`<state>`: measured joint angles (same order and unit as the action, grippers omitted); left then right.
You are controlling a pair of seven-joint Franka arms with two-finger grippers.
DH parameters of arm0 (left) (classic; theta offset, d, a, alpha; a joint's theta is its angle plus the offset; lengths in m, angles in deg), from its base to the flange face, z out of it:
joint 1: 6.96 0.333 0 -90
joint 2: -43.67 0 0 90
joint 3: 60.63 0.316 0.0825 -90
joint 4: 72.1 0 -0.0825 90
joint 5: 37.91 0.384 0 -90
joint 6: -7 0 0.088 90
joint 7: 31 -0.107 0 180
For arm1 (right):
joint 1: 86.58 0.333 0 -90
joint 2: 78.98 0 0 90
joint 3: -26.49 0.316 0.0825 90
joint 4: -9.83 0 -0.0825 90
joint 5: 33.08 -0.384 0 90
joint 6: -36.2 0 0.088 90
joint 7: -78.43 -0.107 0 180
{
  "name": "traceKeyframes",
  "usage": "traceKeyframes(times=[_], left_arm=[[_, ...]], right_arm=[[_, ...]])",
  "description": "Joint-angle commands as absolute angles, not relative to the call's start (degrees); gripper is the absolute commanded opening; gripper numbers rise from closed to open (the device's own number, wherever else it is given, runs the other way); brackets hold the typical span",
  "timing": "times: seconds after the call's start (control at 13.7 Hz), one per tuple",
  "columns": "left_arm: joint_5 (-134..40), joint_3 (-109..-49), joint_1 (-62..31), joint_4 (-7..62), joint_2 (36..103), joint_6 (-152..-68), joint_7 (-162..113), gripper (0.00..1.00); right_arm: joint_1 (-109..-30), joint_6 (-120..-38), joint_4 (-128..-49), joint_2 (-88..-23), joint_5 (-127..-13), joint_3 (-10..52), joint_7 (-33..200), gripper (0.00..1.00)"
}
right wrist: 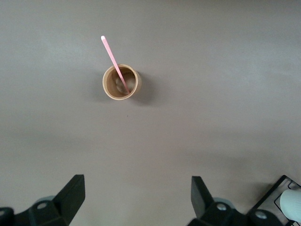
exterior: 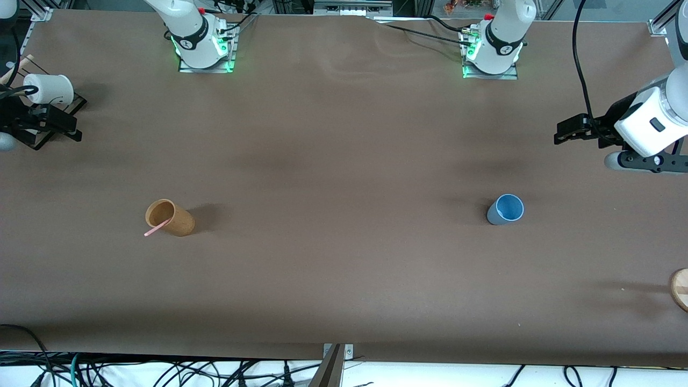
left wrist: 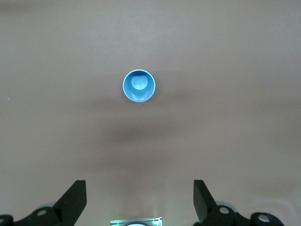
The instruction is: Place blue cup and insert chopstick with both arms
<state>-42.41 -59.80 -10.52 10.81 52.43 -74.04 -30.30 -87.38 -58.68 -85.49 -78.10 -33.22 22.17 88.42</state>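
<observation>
The blue cup [exterior: 505,209] stands upright and empty on the table toward the left arm's end; it also shows in the left wrist view [left wrist: 139,86]. The pink chopstick [exterior: 157,229] leans inside a tan cup [exterior: 170,217] toward the right arm's end, with its tip sticking out over the rim; both show in the right wrist view, the chopstick [right wrist: 113,56] and the tan cup [right wrist: 121,82]. My left gripper [exterior: 563,133] [left wrist: 140,197] is open and empty, up in the air by the table's end. My right gripper [exterior: 70,129] [right wrist: 138,193] is open and empty, up at the other end.
A white cup [exterior: 49,88] lies on a black rack [exterior: 33,141] under the right gripper, also seen in the right wrist view [right wrist: 290,201]. A round wooden piece [exterior: 680,288] sits at the table's edge at the left arm's end.
</observation>
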Motion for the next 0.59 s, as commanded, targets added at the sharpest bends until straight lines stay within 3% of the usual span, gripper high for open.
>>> traceKeyframes(times=[0.0, 0.51], left_arm=[[-42.8, -59.8, -10.5, 9.3, 53.1, -73.5, -31.4, 1.00], [-42.8, -59.8, -10.5, 9.3, 53.1, -73.5, -31.4, 1.00]], right_arm=[[-87.7, -58.6, -86.1, -79.1, -34.1, 22.3, 89.5, 1.00], [-87.7, -58.6, -85.8, -78.8, -34.1, 22.4, 89.6, 1.00]])
